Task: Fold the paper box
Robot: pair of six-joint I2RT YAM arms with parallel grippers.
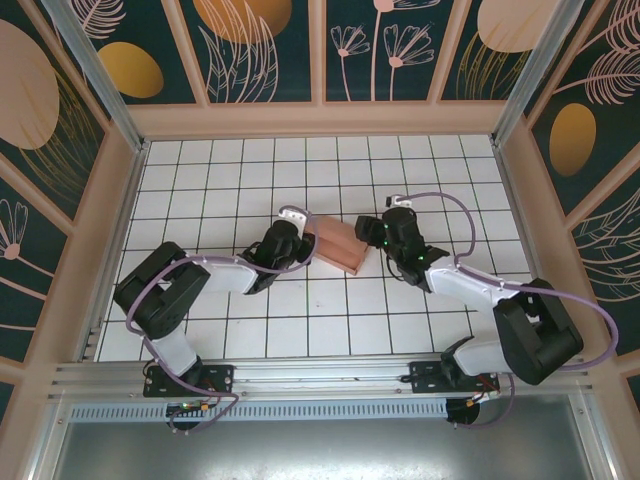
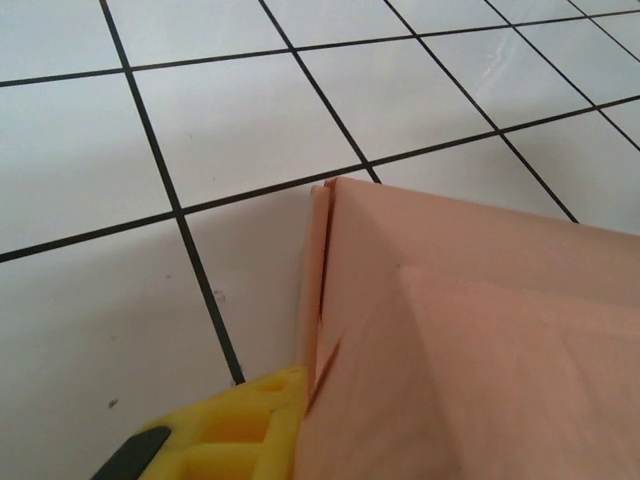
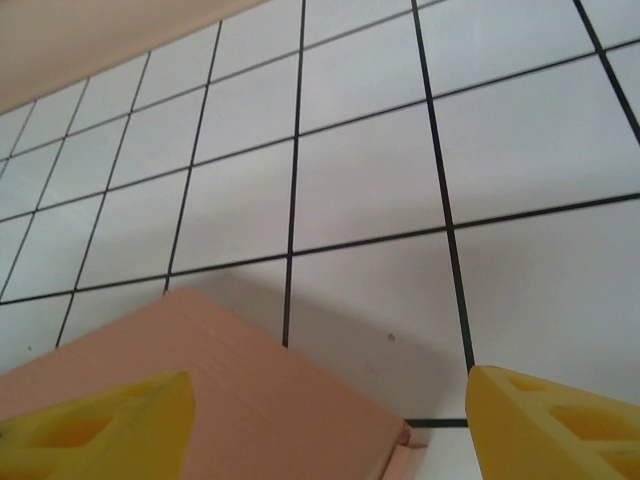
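The paper box (image 1: 340, 243) is a salmon-pink folded card shape lying on the white tiled floor between my two grippers. My left gripper (image 1: 303, 243) is at the box's left side. In the left wrist view the box (image 2: 470, 340) looms close, and one yellow finger (image 2: 235, 425) lies against its layered edge; the card hides the other finger. My right gripper (image 1: 376, 236) is at the box's right side. In the right wrist view its jaws (image 3: 330, 425) stand wide apart, straddling a corner of the box (image 3: 230, 390) without touching it.
The tiled floor (image 1: 240, 170) is fenced by a wooden frame with dark patterned panels (image 1: 260, 50) at the back and on both sides. An aluminium rail (image 1: 320, 375) runs along the near edge by the arm bases.
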